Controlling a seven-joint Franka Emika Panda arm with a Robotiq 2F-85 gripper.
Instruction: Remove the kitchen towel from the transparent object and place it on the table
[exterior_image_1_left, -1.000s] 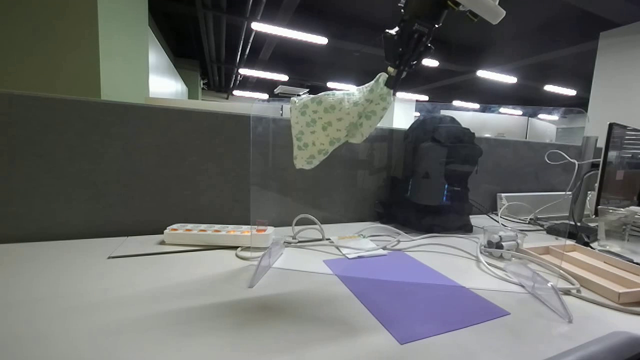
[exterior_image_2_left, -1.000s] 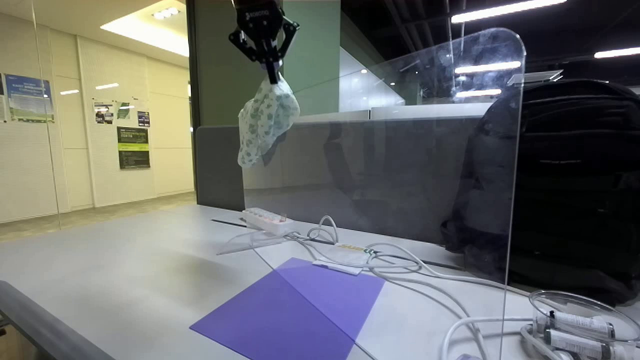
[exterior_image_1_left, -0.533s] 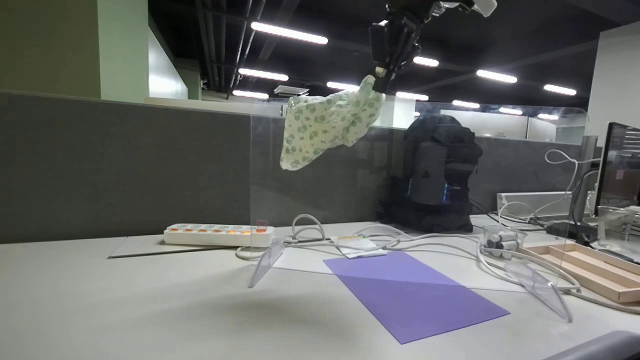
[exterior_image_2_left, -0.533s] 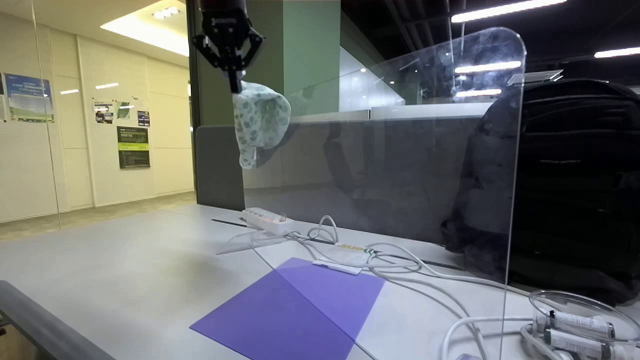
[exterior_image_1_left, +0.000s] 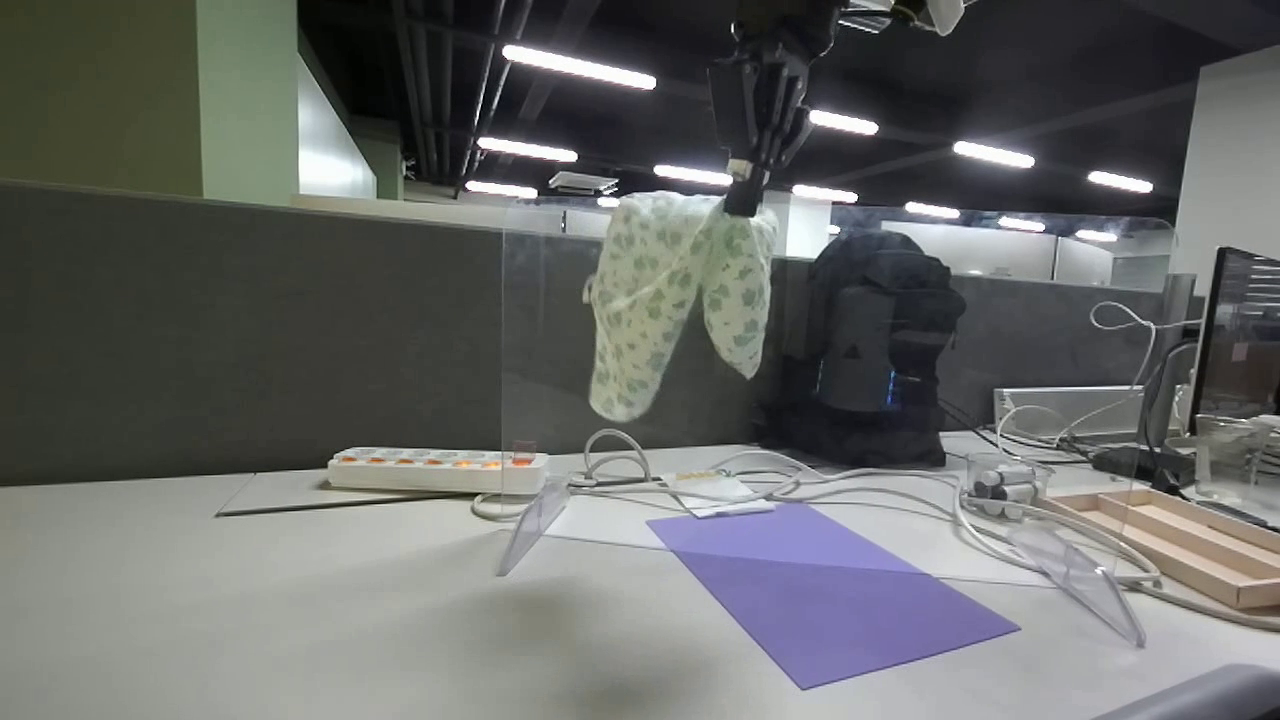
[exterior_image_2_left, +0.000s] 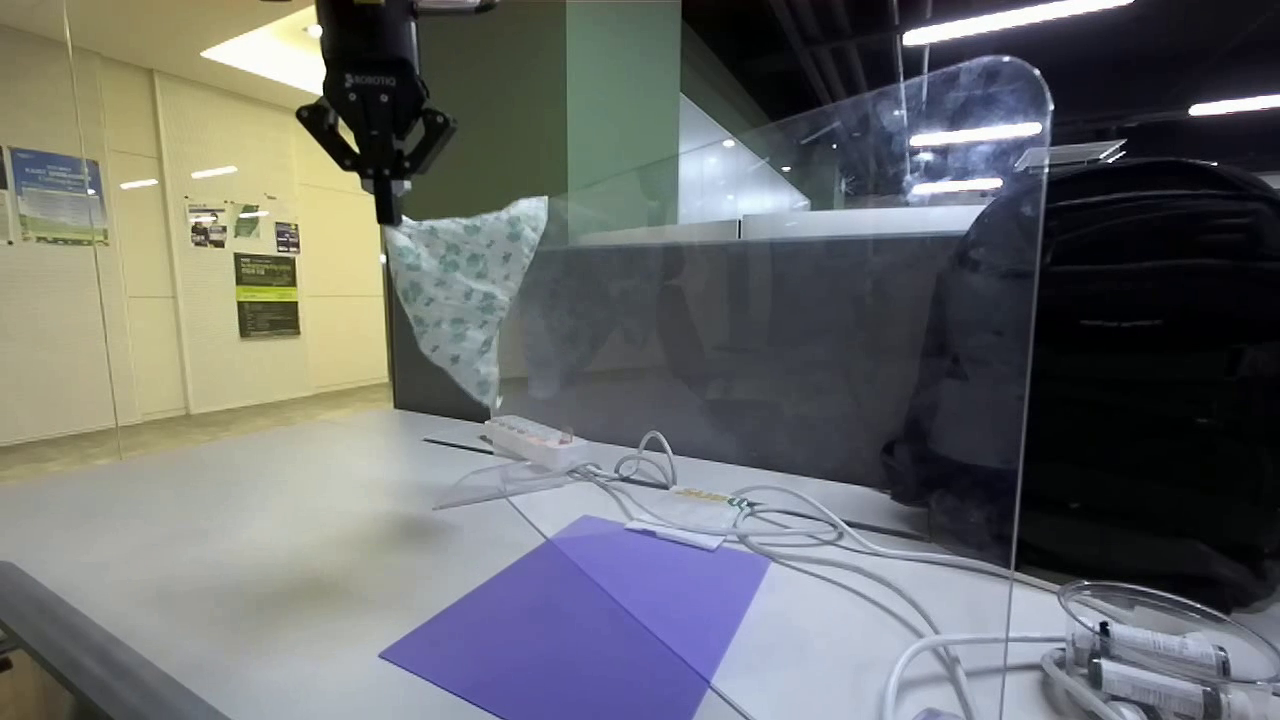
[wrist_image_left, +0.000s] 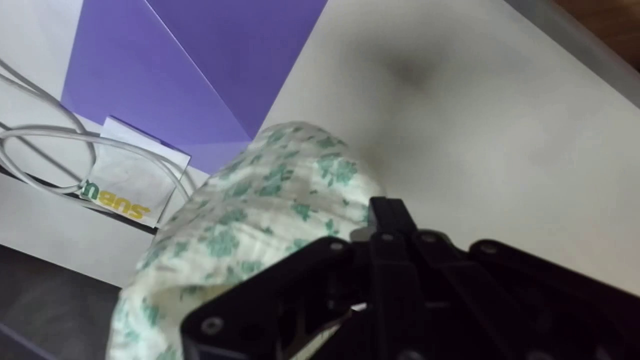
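towel (exterior_image_2_left: 460, 290) pulled out wider, hanging lower

one end is clenched in the fingers (exterior_image_2_left: 387, 205); the other is by the top of the clear panel (exterior_image_2_left: 820, 330), contact unclear; removal looks nearly done; lowering to the table (exterior_image_2_left: 200, 530) remains

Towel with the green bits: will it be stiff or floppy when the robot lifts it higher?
Probably floppy: the towel droops in folds below the hand. It looks thin, so likely light. It might drag a little, as it seems to hang over the top edge of the clear panel.
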